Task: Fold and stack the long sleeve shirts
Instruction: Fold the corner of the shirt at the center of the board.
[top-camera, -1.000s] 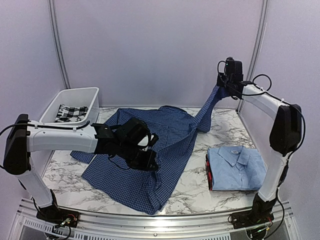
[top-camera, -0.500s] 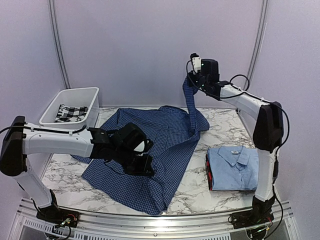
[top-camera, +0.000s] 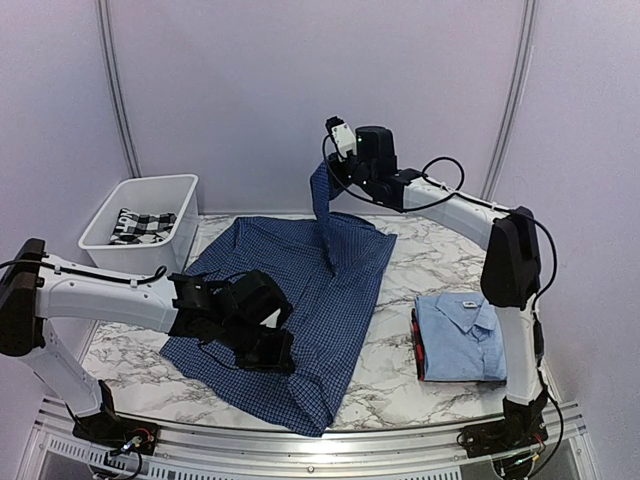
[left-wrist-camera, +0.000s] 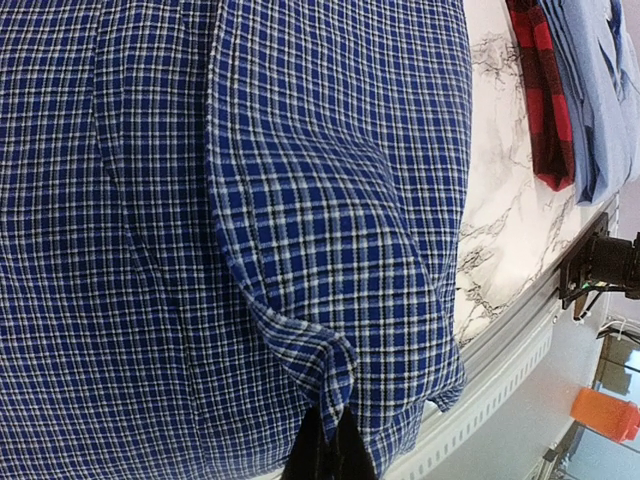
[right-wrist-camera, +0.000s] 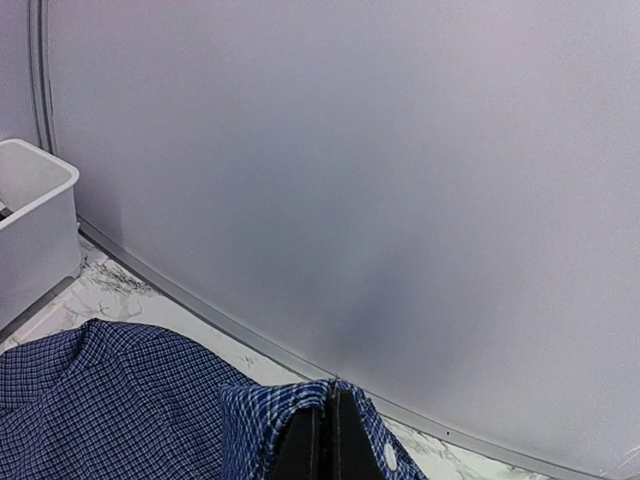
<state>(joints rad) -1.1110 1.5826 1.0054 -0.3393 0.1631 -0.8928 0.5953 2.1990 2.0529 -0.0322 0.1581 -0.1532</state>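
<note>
Swinging left along the far side, the right gripper (top-camera: 335, 172) had pulled the sleeve (top-camera: 322, 205) up high, pinching its cuff tight. The left gripper (top-camera: 278, 352) had slid a bit nearer and was clamped on a fold of the dark blue shirt (top-camera: 300, 290), which lay spread in the middle of the table (top-camera: 400, 375). The light blue shirt (top-camera: 462, 335) sat folded on the right.

In the upper left of the top view you see a white bin (top-camera: 187, 215) with a black and white checked cloth (top-camera: 140, 224) inside. The table (top-camera: 440, 245) looks like marble. In the left wrist view, a red checked cloth (left-wrist-camera: 540, 100) is at the upper right and an orange thing (left-wrist-camera: 605, 412) is at the lower right.
</note>
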